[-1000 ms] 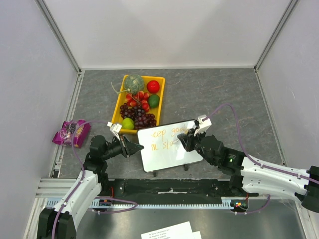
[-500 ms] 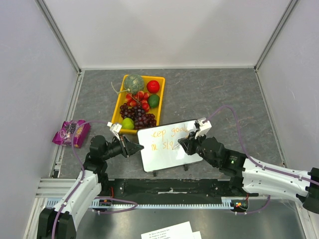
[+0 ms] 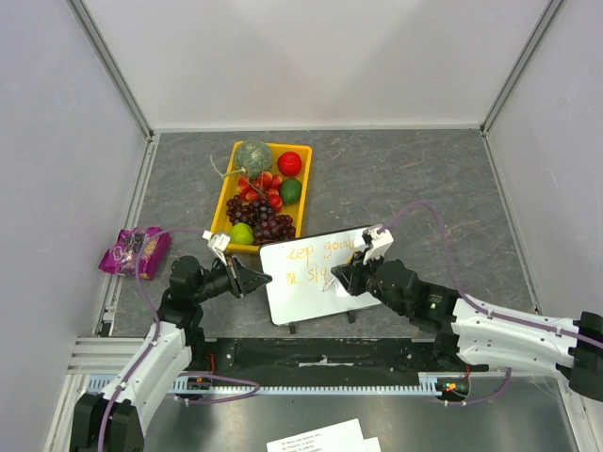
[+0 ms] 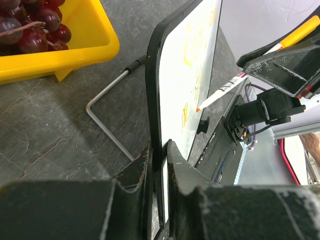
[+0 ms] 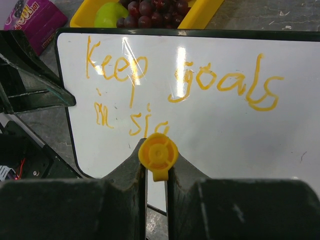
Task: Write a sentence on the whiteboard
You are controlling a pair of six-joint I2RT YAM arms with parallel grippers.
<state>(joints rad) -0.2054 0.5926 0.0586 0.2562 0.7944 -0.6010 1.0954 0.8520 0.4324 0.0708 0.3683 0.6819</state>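
Observation:
The whiteboard stands tilted on the grey table in front of the yellow tray. My left gripper is shut on its left edge, the thin dark frame pinched between both fingers. My right gripper is shut on an orange marker, seen end-on by its yellow cap. In the left wrist view the marker's tip touches the whiteboard. The sentence, in orange, reads "Keep goals" with "in sig" below it. The cap hides the end of that lower line.
A yellow tray of fruit sits just behind the board. A purple packet lies at the left wall. The board's wire leg rests on the table behind it. White paper sheets lie beyond the near rail.
My right gripper has shifted slightly left and nearer with the marker, and the lower line of writing has grown by a letter or so. The left gripper and the board have not moved.

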